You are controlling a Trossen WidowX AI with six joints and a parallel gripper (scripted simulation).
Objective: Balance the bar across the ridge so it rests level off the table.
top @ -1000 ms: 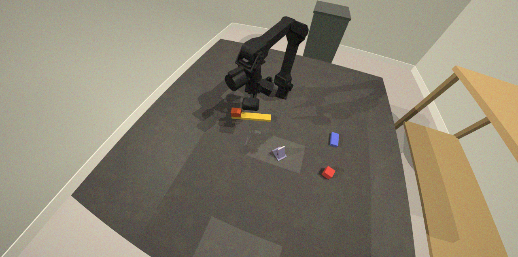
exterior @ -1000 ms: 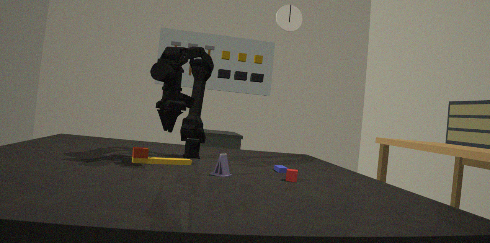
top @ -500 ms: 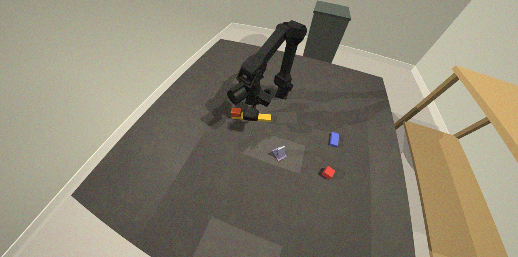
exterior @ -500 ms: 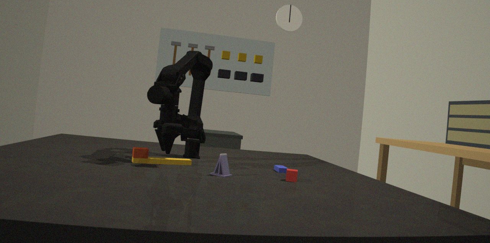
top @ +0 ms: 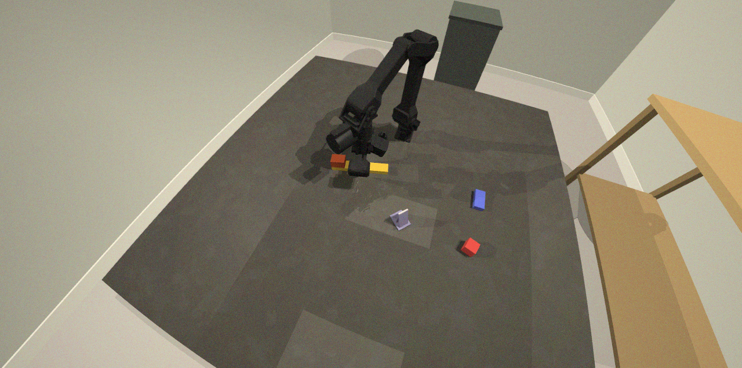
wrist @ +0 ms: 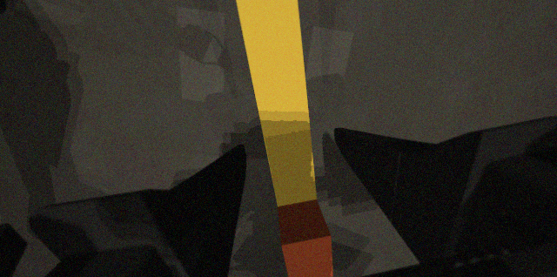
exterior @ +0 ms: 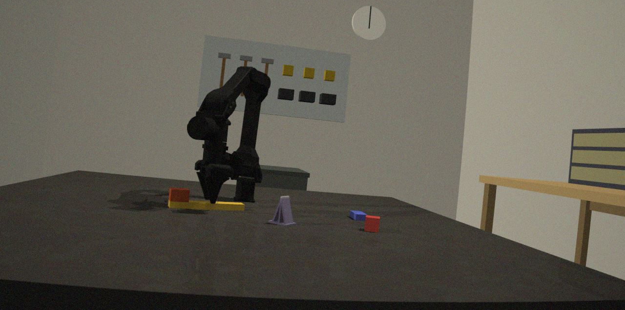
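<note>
Yellow and flat, the long bar (exterior: 205, 205) with an orange-red block (exterior: 178, 195) fixed on one end lies on the dark table (exterior: 305, 259), left of centre in the exterior view. Directly over it sits the black parallel-jaw gripper (exterior: 212, 198), its jaws spread wide on either side of the bar's width; in the wrist view the two dark fingers flank the bar without pinching it, so it holds nothing. The small lilac wedge-shaped ridge (exterior: 282, 212) stands apart, toward the frame's centre. A blue block (exterior: 357, 215) and a red cube (exterior: 371, 223) lie farther right. Judging by this, only the approach is done; grasping, lifting, carrying, balancing and releasing remain.
</note>
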